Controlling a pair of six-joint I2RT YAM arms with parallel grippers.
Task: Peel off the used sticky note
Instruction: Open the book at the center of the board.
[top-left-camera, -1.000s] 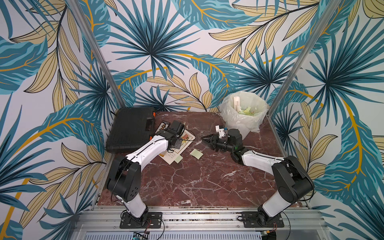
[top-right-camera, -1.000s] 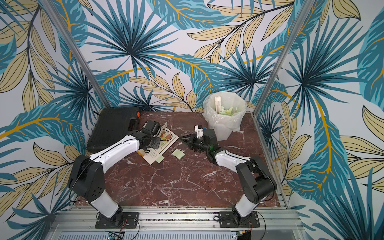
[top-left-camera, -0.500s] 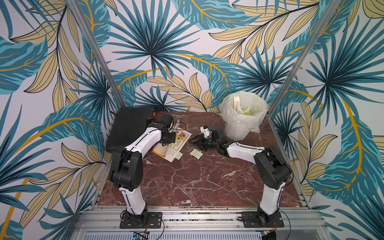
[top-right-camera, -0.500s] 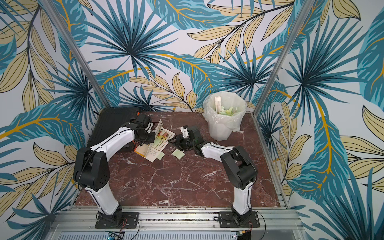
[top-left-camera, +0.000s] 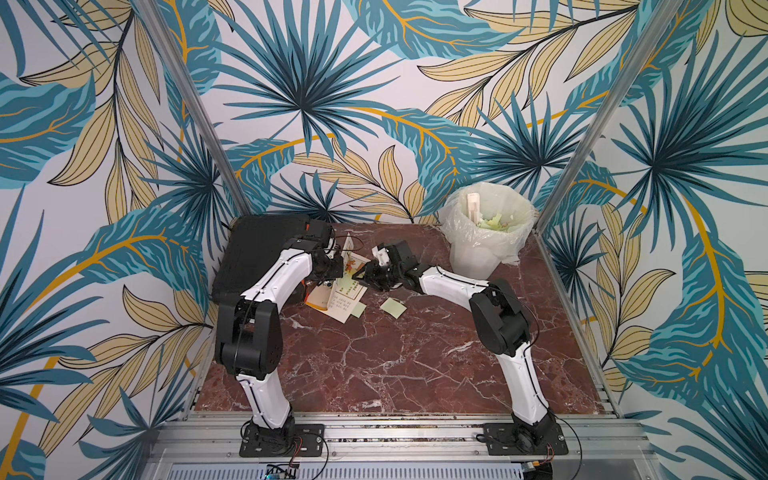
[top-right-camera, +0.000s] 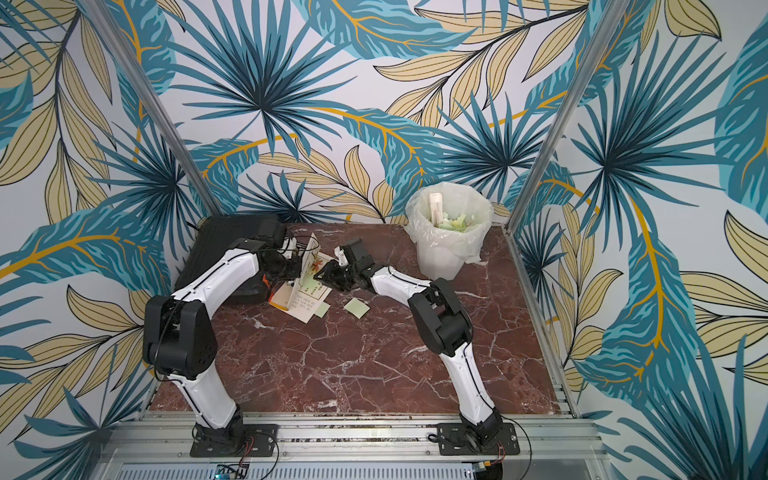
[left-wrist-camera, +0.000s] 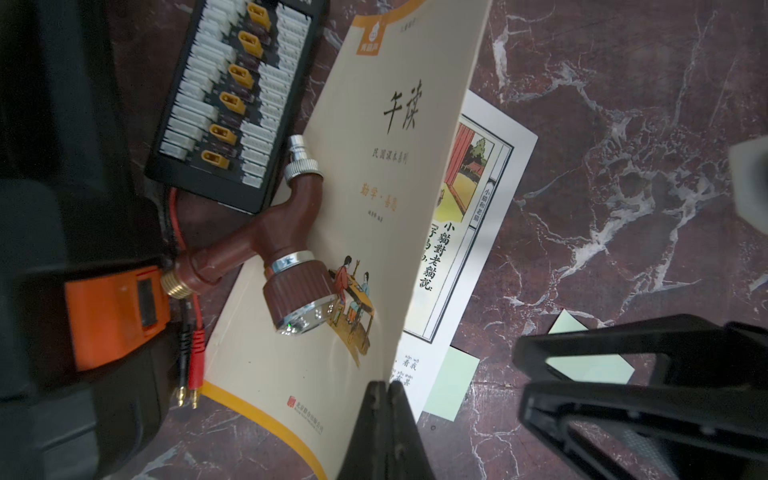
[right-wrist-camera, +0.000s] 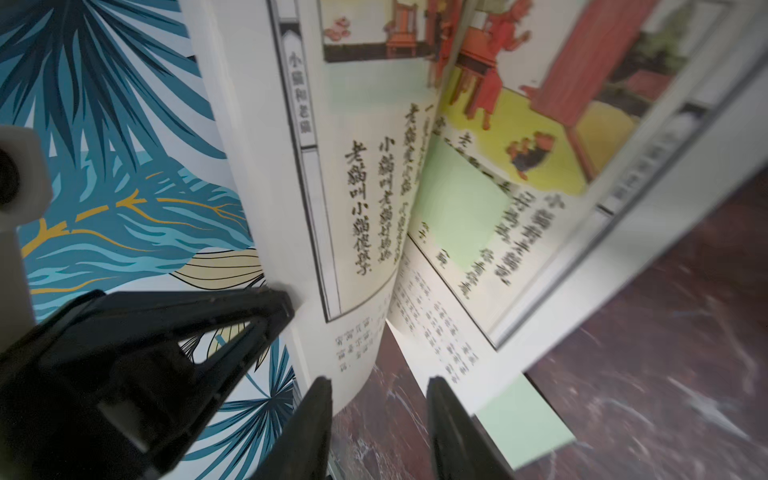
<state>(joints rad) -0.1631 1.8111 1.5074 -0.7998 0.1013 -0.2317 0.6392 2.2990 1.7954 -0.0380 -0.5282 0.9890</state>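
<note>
An open book (top-left-camera: 340, 297) lies at the back left of the table. My left gripper (left-wrist-camera: 388, 386) is shut on the edge of its cover (left-wrist-camera: 374, 187) and holds the cover upright. A pale green sticky note (right-wrist-camera: 457, 208) is stuck on the inner page near the spine. My right gripper (right-wrist-camera: 380, 382) stands open just in front of the pages' lower edge, with nothing between its fingers. A second green note (right-wrist-camera: 523, 424) pokes out from under the flat page. A loose green note (top-left-camera: 392, 308) lies on the marble beside the book.
A white bin with a plastic liner (top-left-camera: 486, 232) stands at the back right, with green scraps inside. A black case (top-left-camera: 257, 253) lies at the back left. A connector board (left-wrist-camera: 232, 95) and a brown nozzle (left-wrist-camera: 291, 249) sit against the cover.
My left gripper has pulled the cover up and back until it stands. My right gripper has moved left up to the book, and its jaws have widened.
</note>
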